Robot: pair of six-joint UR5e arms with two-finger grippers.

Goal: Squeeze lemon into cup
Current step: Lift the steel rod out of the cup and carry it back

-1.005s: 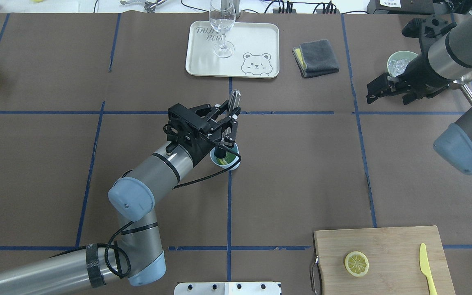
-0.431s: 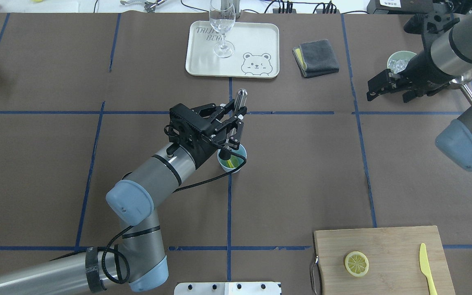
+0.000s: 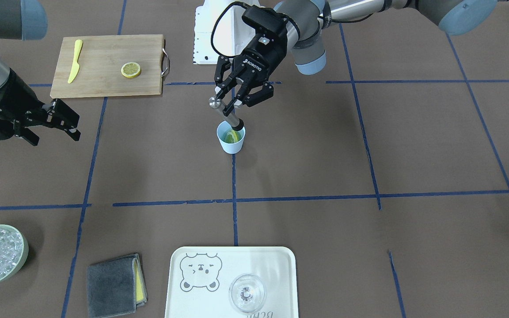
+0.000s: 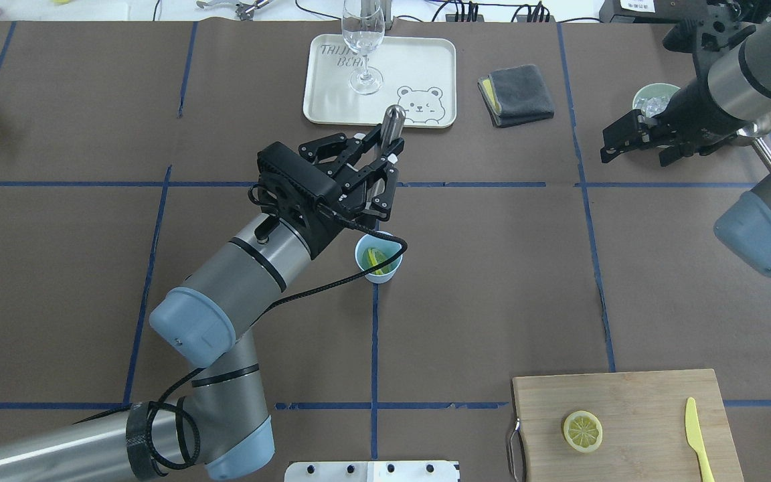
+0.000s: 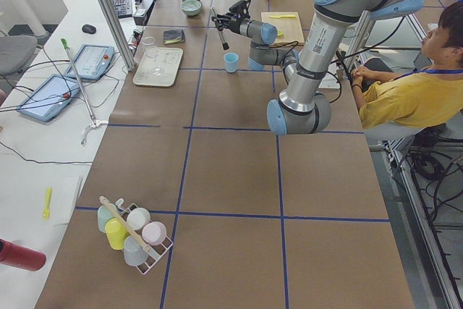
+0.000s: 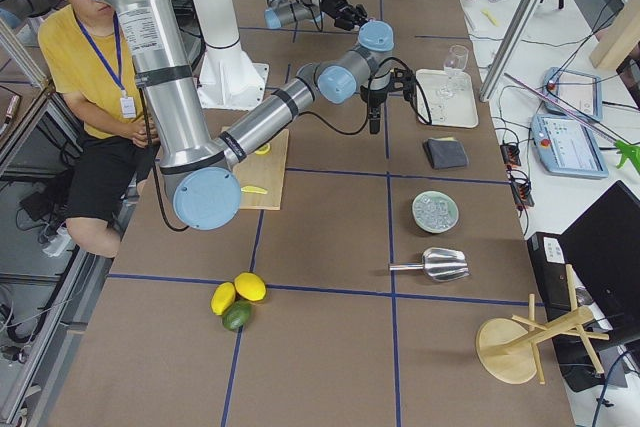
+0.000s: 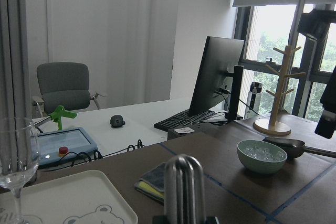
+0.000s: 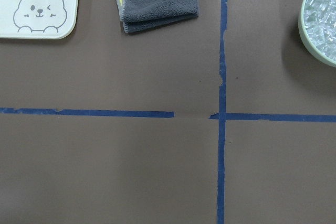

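Fingers on the left arm, the left fingers, are closed narrow on a metal rod and hold it tilted above the cup. The right fingers are spread wide with nothing between them, well apart from the cup and well in from the surface's edge. The cup stands upright on the surface over a blue tape line, and the lemon lies inside it. The front-facing view shows the rod's black lower tip right at the cup's rim, though whether it touches cannot be told. The overhead view hides that tip behind the left fingers but looks straight down into the cup, so the slice shows plainly. The left wrist camera catches only the rod's rounded top, with a glass, a tray, a folded cloth and a bowl of ice beyond it. The right wrist camera shows no fingers at all. A second slice lies on the cutting board, apart from the yellow knife. A second ago the left fingers sat over the cup with the rod's tip down inside. They have since lifted and drawn back toward the tray, uncovering the cup's mouth. The cup has shifted slightly to the overhead view's right.
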